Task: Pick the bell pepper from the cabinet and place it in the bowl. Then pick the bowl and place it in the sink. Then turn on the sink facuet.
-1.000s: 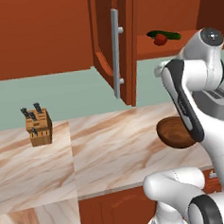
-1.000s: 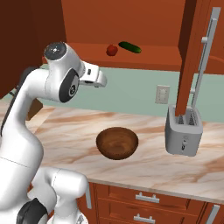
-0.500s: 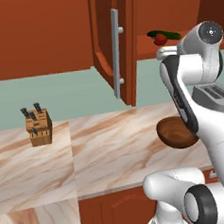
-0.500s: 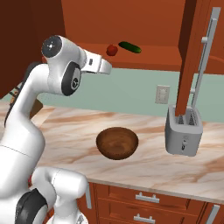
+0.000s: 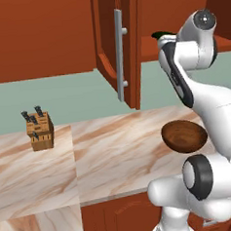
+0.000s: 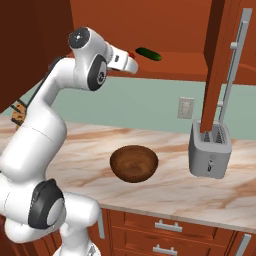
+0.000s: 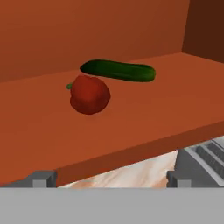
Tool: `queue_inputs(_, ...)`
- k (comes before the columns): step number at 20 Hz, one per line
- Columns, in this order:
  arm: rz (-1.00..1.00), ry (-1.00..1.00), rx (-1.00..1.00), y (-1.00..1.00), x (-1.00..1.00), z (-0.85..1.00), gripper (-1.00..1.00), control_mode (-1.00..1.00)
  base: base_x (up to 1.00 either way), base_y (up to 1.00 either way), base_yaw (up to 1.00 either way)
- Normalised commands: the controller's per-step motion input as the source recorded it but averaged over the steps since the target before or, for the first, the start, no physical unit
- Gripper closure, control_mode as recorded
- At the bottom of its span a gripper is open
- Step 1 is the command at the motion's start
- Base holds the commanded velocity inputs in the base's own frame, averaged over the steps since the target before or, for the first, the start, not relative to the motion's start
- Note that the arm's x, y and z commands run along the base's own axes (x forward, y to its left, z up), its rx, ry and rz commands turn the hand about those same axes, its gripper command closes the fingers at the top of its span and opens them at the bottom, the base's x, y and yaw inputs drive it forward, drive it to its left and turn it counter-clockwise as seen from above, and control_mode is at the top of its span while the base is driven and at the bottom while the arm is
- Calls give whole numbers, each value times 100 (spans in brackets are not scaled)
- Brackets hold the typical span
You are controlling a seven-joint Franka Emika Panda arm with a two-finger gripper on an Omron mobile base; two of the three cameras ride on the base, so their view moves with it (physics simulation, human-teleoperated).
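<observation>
gripper: the two-finger gripper (image 7: 112, 181) on the white arm is raised to the level of the cabinet shelf and faces into it; its two small dark finger tips (image 7: 43, 179) stand far apart, released, with nothing between them
bell pepper: the small red, rounded bell pepper with a green stem (image 7: 89, 93) lies on the shelf ahead of the spread fingers, apart from them, its stem end turned to the left of the hand view
cucumber: the long dark green cucumber (image 7: 118, 70) lies just behind the pepper and seems to touch its top; in the right base view it (image 6: 148, 53) shows past the hand on the shelf
cabinet: the reddish-brown wooden wall cabinet (image 7: 131, 118) is open; its door (image 5: 111, 44) with the long vertical silver bar handle (image 5: 119, 55) stands swung out, left of the arm in the left base view
bowl: the round, wide, shallow dark reddish-brown wood-look bowl (image 6: 134, 163) sits upright on the marbled beige counter (image 6: 170, 192), below the shelf, with nothing in it
toaster: a grey metal toaster (image 6: 210, 150) stands on the counter to the right of the bowl, apart from it
knife block: a light wooden knife block with dark handles (image 5: 39, 129) stands on the counter by the pale green wall (image 5: 62, 96), well to the left of the bowl (image 5: 184, 135)
outlet: a pale wall outlet (image 6: 185, 108) sits on the wall above the toaster
</observation>
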Motion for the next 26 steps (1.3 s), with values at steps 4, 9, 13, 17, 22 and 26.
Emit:
queue_inputs(4, 0, 0, 1, -9, 42, 0, -100, -100, 0, 0, 0)
queue_inputs(9, 0, 0, 0, 0, 46, -2, -100, -100, 0, 0, 0)
queue_inputs(13, 0, 0, 0, 0, 50, -7, -100, -100, 0, 0, 0)
queue_inputs(17, 0, 0, 0, 0, 49, -14, -100, -100, 0, 0, 0)
queue_inputs(22, 0, 0, 0, 0, 49, -5, -100, -100, 0, 0, 0)
queue_inputs(26, 0, 0, 0, 0, 40, 0, -100, -100, 0, 0, 0)
